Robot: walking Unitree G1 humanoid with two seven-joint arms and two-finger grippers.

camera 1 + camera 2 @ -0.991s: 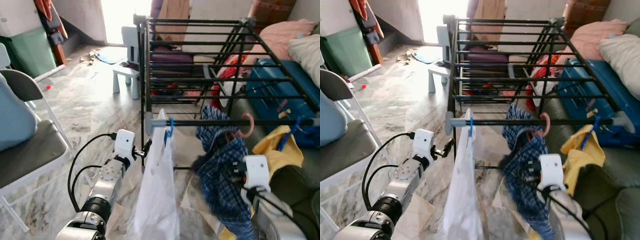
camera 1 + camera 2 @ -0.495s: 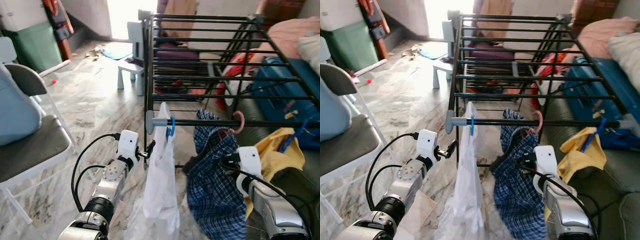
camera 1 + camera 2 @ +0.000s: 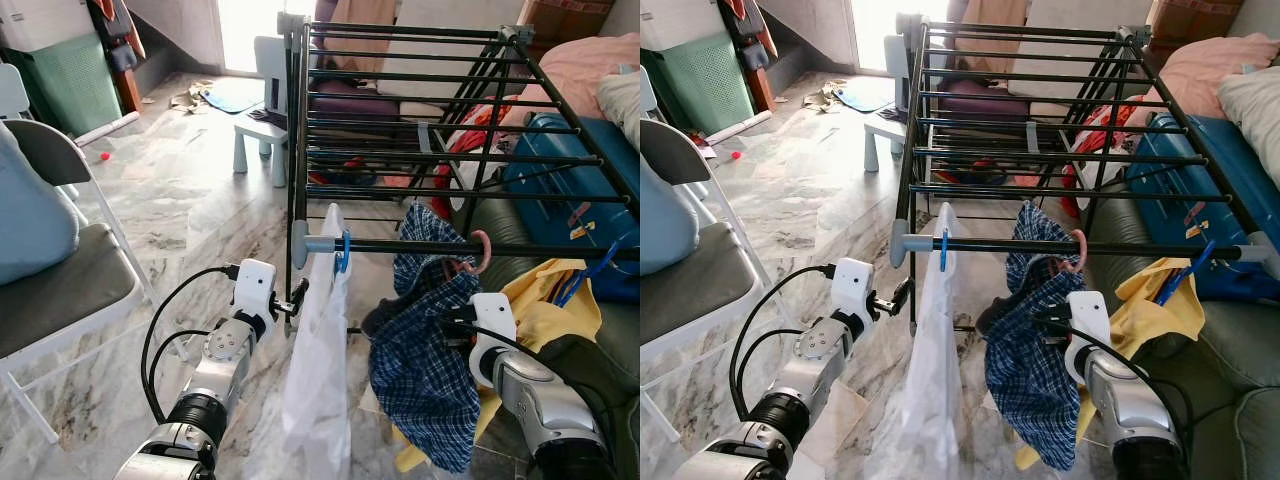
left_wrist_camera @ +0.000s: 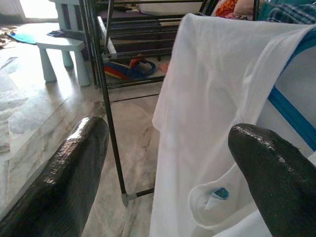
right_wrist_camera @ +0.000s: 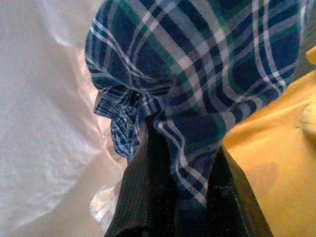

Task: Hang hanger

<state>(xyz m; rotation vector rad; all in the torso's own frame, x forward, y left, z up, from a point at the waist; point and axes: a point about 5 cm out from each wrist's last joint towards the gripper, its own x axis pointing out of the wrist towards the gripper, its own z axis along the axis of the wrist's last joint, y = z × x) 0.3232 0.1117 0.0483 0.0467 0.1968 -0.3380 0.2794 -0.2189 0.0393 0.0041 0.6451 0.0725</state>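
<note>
Pink hanger (image 3: 484,250) is hooking the rack (image 3: 460,246); right gripper (image 3: 1048,322) is clamping the plaid shirt (image 3: 425,370), release pending; left gripper (image 4: 163,163) is gaping empty.

A pink hanger (image 3: 484,250) hooks over the front bar of the black drying rack (image 3: 440,170). It carries a blue checked shirt (image 3: 428,350), which hangs down crumpled, beside a white shirt (image 3: 320,370) on a blue hanger (image 3: 343,252).

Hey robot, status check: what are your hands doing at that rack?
Left hand open by white shirt. Right hand shut on plaid shirt. Pink hanger hooked on rail.
</note>
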